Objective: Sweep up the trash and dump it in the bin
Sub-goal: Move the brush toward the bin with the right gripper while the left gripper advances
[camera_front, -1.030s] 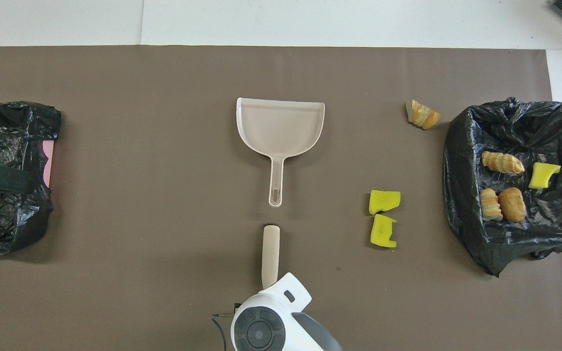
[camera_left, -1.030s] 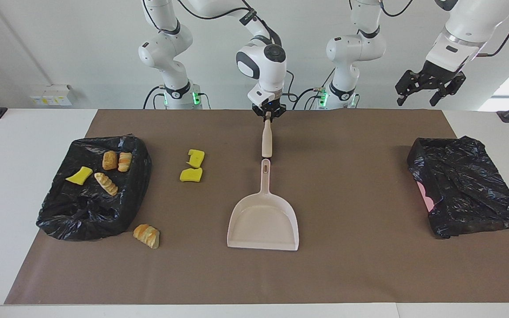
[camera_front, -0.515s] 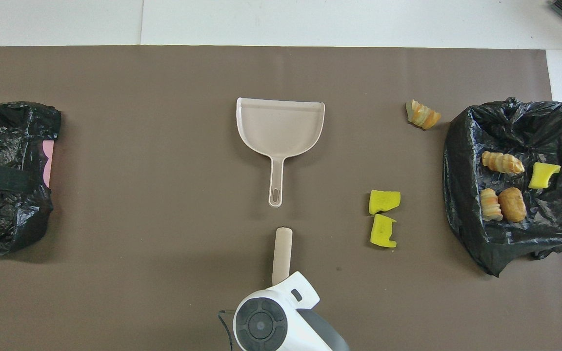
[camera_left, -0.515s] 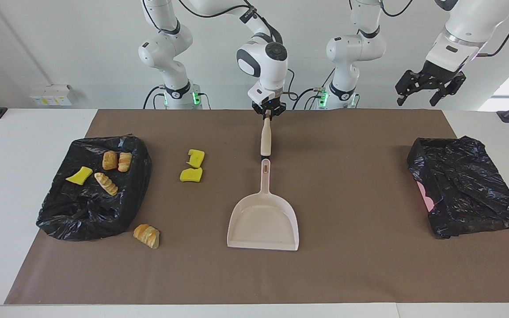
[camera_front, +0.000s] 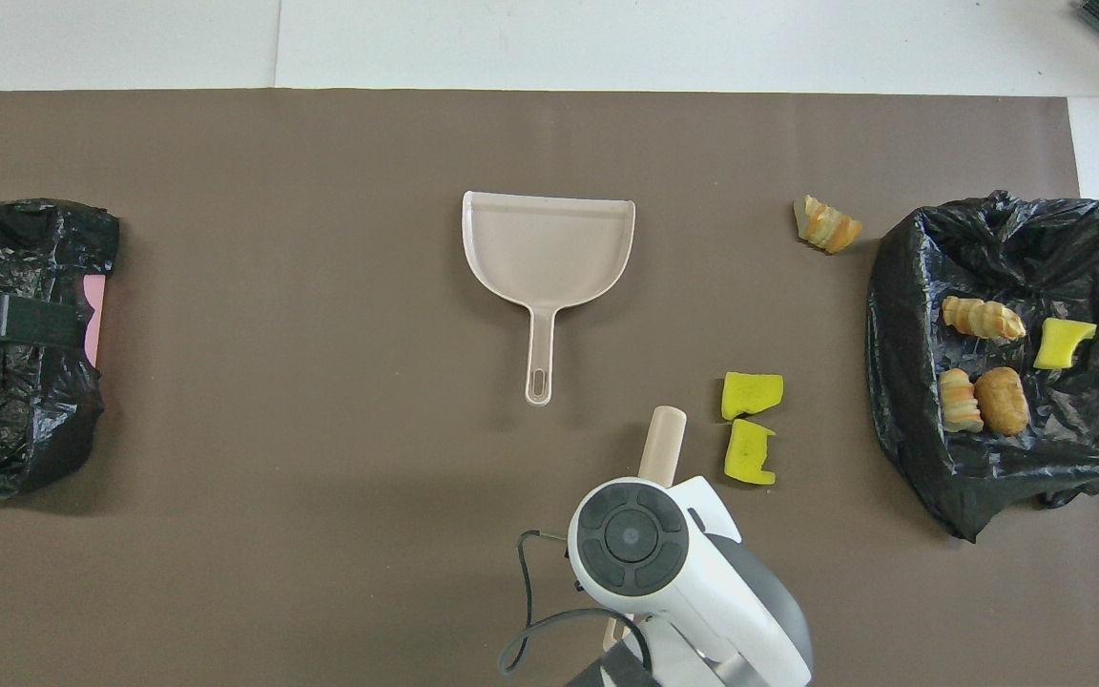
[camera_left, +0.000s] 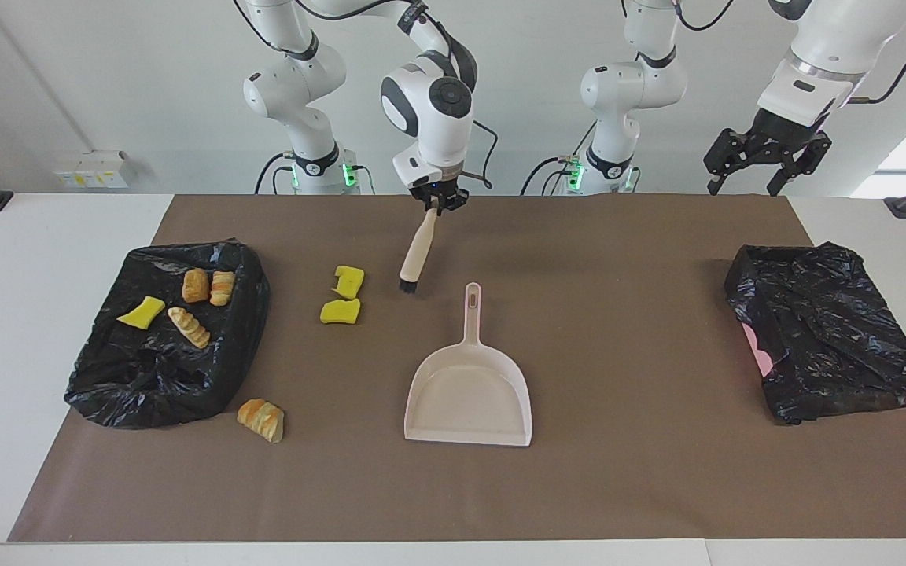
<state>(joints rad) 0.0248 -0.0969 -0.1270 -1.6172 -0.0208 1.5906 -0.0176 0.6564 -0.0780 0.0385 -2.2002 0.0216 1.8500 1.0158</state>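
Observation:
My right gripper [camera_left: 436, 203] is shut on the top of a beige-handled brush [camera_left: 415, 251], which hangs tilted with its dark bristles low over the mat, beside two yellow sponge pieces of trash [camera_left: 349, 281] [camera_left: 340, 311]. In the overhead view the brush [camera_front: 661, 444] sticks out from under the right wrist, close to the sponge pieces [camera_front: 752, 394]. The beige dustpan [camera_left: 469, 393] lies flat mid-mat, its handle toward the robots. A bread-like chunk [camera_left: 261, 419] lies by the black-bagged bin [camera_left: 154, 377], which holds several trash pieces. My left gripper [camera_left: 764, 161] hangs open and waits high over the left arm's end.
A second black-bagged bin [camera_left: 830, 330] with a pink edge showing sits at the left arm's end of the brown mat [camera_left: 642, 314]. White table borders the mat on three sides.
My right gripper has swung the brush away from the dustpan handle toward the right arm's end, up beside the yellow sponge pieces, and the brush now tilts. The trash and dustpan have not moved.

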